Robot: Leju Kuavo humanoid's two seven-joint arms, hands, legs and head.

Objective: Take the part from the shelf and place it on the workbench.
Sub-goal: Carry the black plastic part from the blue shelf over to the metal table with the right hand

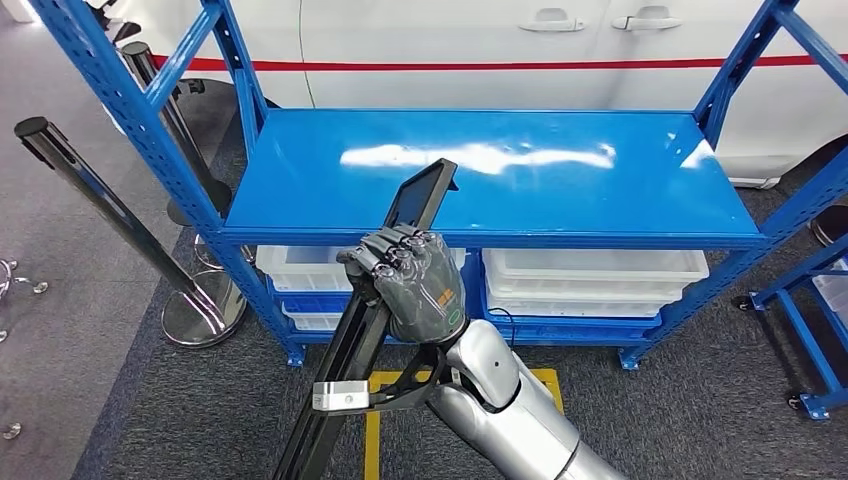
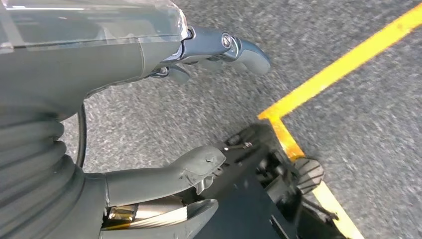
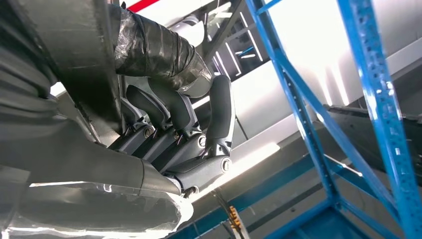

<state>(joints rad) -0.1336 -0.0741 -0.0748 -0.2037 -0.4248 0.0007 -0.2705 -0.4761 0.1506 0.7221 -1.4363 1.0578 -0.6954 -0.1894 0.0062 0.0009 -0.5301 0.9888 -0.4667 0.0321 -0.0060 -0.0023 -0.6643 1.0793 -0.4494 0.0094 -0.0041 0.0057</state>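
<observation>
At the far left of my head view I see two black posts (image 1: pixel 95 205) leaning up from round chrome bases on grey carpet. Just right of them stands the blue shelf (image 1: pixel 560 190), its top deck bare and glossy across the upper middle of the frame, with white bins (image 1: pixel 595 270) stacked on the lower level beneath it. A white car (image 1: pixel 480 40) with a red stripe fills the top edge behind the shelf. In the lower centre my right hand (image 1: pixel 410 280) has its fingers wrapped around the part (image 1: pixel 420 195), a long dark bar that runs on a slant from the bottom edge, left of centre, up to a flat tip that overlaps the shelf's front edge at centre frame. A small grey camera (image 1: pixel 345 397) sticks out from my wrist below the hand. The silver forearm (image 1: pixel 510 400) comes in from the lower right of centre. In the right wrist view the fingers (image 3: pixel 219 114) curl tight over the bar, with blue shelf struts at the right. A yellow floor line (image 1: pixel 372 430) shows on the carpet behind the bar. In the left wrist view my left hand (image 2: pixel 209 99) hangs over the carpet with fingers apart and nothing in it.
</observation>
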